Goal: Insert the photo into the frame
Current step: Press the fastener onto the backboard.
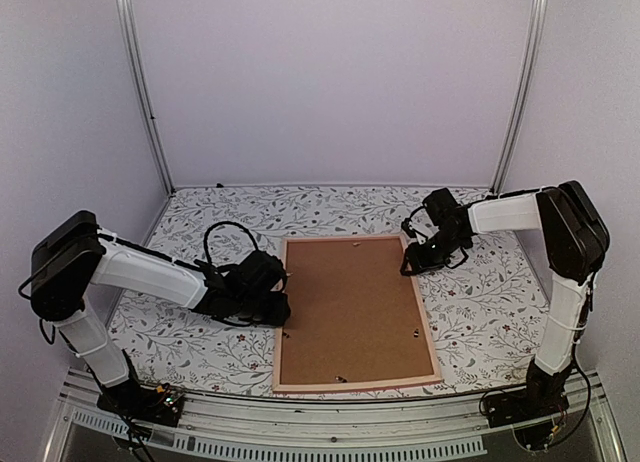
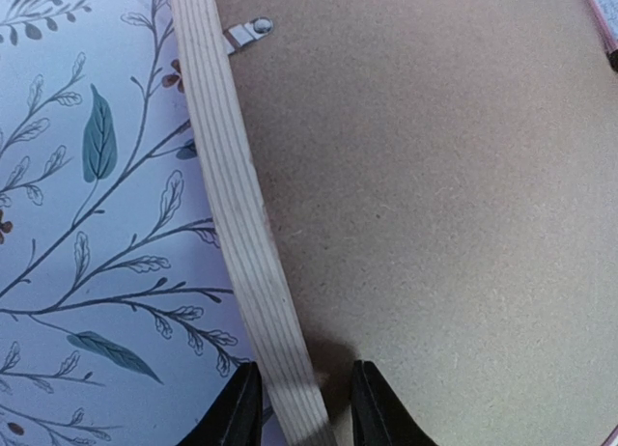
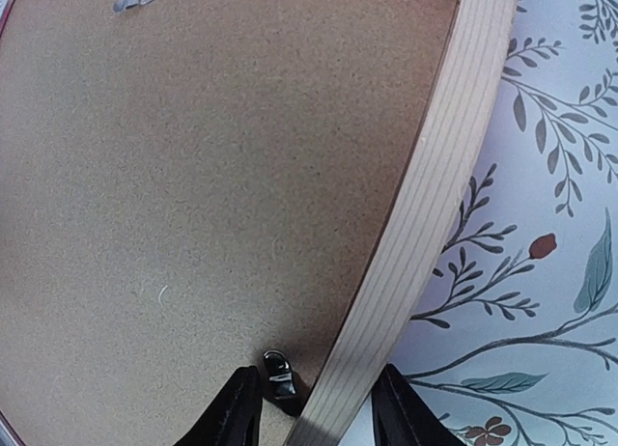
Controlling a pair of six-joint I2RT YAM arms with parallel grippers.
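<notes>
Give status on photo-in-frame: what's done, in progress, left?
Done: the frame lies face down with the hardboard backing seated in it. The photo isn't visible, so I can't tell whether it's underneath. In hand: the left hand and right hand each straddle a side rail, open. Left: confirming the photo, probably securing the tabs.

Setting: a laboratory robot test cell. Plain white panels [image 1: 330, 82] on aluminium posts [image 1: 143, 92] enclose a floral-covered table [image 1: 480, 312]. A metal mounting rail [image 1: 330, 427] spans the lower edge.
</notes>
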